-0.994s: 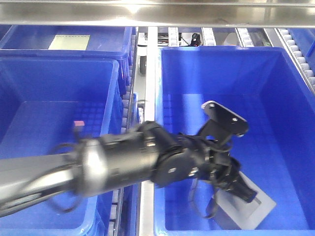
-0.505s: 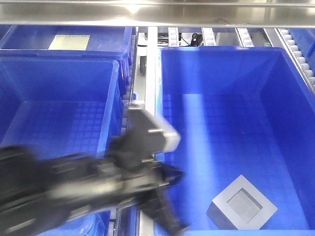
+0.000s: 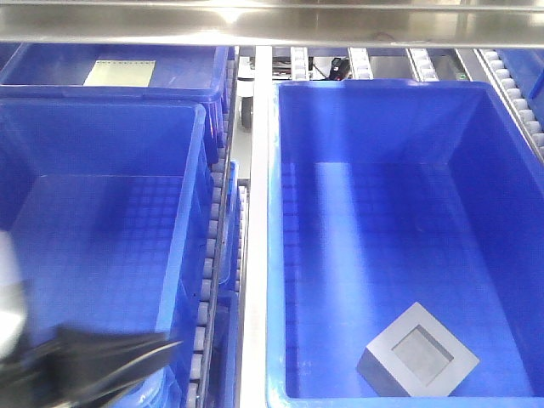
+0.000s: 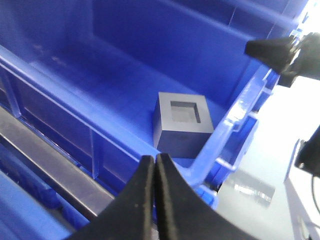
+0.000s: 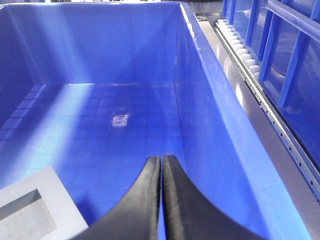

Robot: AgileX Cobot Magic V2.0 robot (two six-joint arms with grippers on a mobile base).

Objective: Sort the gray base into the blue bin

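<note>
The gray base (image 3: 416, 353) lies on the floor of the blue bin (image 3: 382, 119) near its front right corner, recess facing up, with nothing touching it. My left arm (image 3: 93, 365) is a dark blur at the bottom left of the front view, outside that bin. In the left wrist view my left gripper (image 4: 155, 158) is shut and empty, outside the blue bin's rim (image 4: 235, 107), with the gray base (image 4: 182, 125) beyond it. My right gripper (image 5: 161, 159) is shut and empty above the bin floor (image 5: 100, 130), with the gray base (image 5: 30, 210) to its lower left.
A second blue bin (image 3: 102, 212) stands to the left. Behind it is another bin holding a pale sheet (image 3: 119, 72). A roller track (image 3: 217, 255) and a metal rail (image 3: 259, 170) run between the bins. A steel beam (image 3: 272, 30) crosses the top.
My left arm has pulled out of the right-hand bin, swinging left and up to the frame's corner. The gray base stays on the bin floor, now uncovered.
</note>
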